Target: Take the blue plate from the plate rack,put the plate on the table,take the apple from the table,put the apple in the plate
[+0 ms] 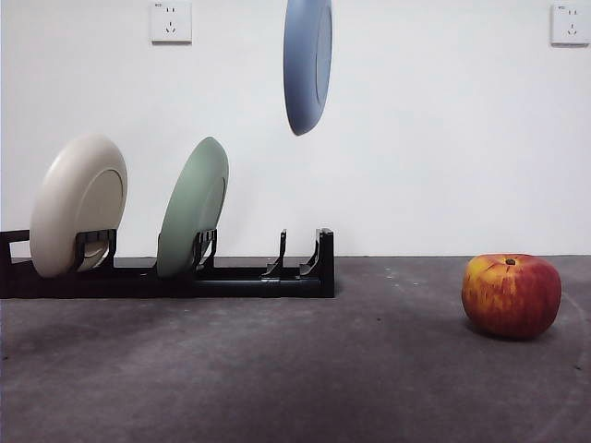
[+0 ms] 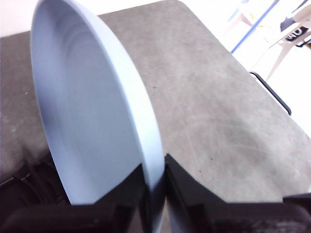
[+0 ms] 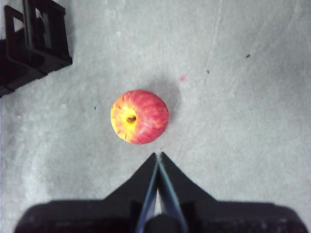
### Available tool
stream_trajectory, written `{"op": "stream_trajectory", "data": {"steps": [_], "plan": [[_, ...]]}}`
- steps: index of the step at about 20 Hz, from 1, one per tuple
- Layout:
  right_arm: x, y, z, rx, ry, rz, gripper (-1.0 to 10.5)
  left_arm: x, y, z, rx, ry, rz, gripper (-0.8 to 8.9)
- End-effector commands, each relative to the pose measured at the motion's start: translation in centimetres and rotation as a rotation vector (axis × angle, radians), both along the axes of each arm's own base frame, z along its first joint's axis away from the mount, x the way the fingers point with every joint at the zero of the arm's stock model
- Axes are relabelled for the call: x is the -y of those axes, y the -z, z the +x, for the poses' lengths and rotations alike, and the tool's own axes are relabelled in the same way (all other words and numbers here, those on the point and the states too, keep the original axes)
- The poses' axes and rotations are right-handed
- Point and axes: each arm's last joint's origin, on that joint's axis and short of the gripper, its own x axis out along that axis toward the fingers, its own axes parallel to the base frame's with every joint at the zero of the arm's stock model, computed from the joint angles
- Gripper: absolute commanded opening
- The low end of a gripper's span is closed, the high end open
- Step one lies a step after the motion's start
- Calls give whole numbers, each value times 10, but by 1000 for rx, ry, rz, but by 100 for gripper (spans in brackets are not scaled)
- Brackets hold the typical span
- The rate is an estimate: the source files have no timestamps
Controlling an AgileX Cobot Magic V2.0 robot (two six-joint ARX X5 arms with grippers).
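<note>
High above the plate rack (image 1: 175,272), the blue plate (image 1: 307,65) hangs on edge, its rim pinched in the left gripper (image 2: 154,187), lifted clear for laying flat on the worktop (image 1: 277,369). Two plates stay racked: cream (image 1: 78,203) and green (image 1: 192,205). One apple (image 1: 511,295) sits well beyond the rack; above it the right gripper (image 3: 158,162) hovers closed, empty.

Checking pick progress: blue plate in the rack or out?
Out: blue plate hangs on edge above the plate rack, pinched by the left gripper.

light-blue plate (image 1: 307,65), cream plate (image 1: 77,203) and pale green plate (image 1: 192,207), black rack (image 1: 259,277); red apple (image 1: 511,294) streaked yellow-orange; mottled dark grey table (image 1: 277,369).
</note>
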Motion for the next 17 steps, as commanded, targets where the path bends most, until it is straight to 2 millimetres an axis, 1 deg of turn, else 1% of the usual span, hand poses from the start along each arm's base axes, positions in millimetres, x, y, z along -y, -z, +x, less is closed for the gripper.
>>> {"op": "stream_trajectory", "data": {"steps": [1,5,8,11,12,14,17], "plan": [[0,-1,0,1,-6,-2,2,1,-11,-12,61,43,7,-8],[-1,-1,0,-2,-13,6,2,2,-29,-37,131,111,12,-8],[-1,0,0,-3,-13,6,2,2,-49,-65,199,151,-4,-8],[-1,-1,0,-1,-16,4,2,5,-62,-94,309,101,107,-8],[-1,-1,0,-1,-16,3,2,6,-63,-105,310,108,134,-8],[-1,-1,0,0,-16,3,2,6,-58,-124,290,122,214,-8],[0,-1,0,8,-18,0,2,7,-33,-154,239,137,386,-8]]}}
